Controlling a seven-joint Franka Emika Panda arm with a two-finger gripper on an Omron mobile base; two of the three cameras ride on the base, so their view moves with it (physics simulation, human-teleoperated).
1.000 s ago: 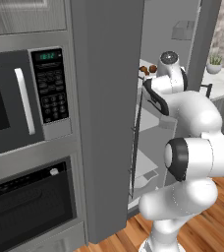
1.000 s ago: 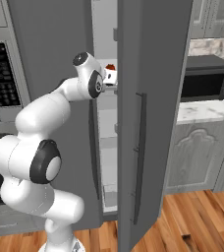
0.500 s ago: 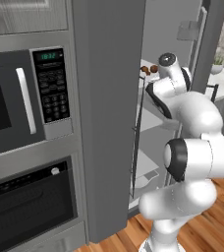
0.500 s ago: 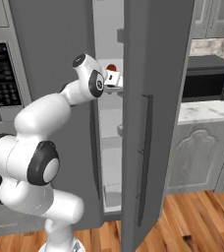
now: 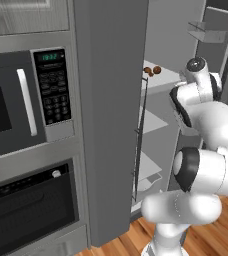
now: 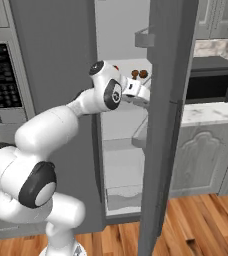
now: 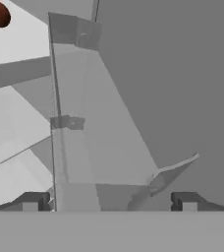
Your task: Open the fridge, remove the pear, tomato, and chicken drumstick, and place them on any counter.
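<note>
Gripper [image 7: 106, 201] jaws now stand apart, empty, inside the fridge [image 6: 168, 75]; we judge the door still being pushed open, retrieval pending.

In the right base view the tall dark grey two-door fridge [image 6: 56, 65] has its right door [image 6: 163, 125] swung further out: a second ago its edge stood nearer the middle of the frame, and now more of the white interior shows between door and body. The white arm's wrist, then at the upper middle beside a small red thing, now sits slightly lower and further right, against the door's inner edge, and the red thing is still in sight. In the hand view the pincer [image 7: 109, 201] has its tips spread wide with nothing between them.
</note>
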